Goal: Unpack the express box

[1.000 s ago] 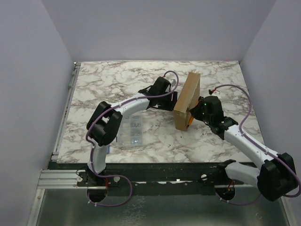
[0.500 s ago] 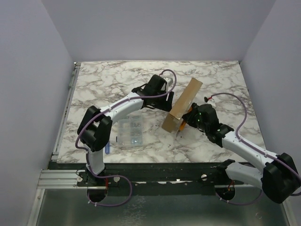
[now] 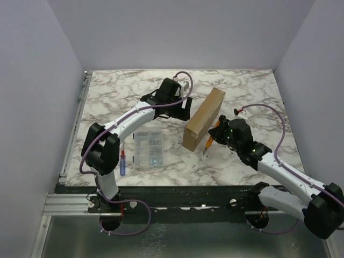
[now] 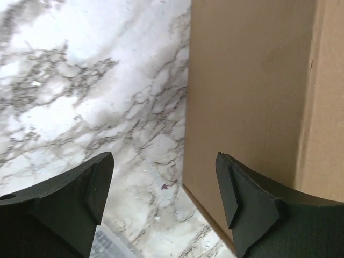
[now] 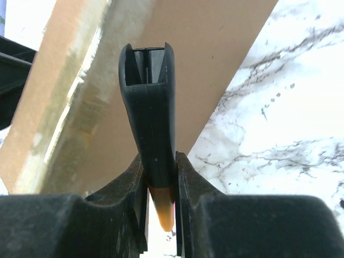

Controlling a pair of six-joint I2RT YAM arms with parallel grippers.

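The white-and-black left arm stretches forward and bends inward, its black two-finger left gripper spread wide. The white-and-black right arm reaches inward, its black right gripper clamped on a slim orange, black-ended utility knife.

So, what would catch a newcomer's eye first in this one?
The brown express box sits slantwise in the middle of the marble table, between the two arms. The right gripper has its fingers clamped on an orange utility knife with a black end, its tip at the box's side. The left gripper has its fingers wide open beside the box, holding nothing.
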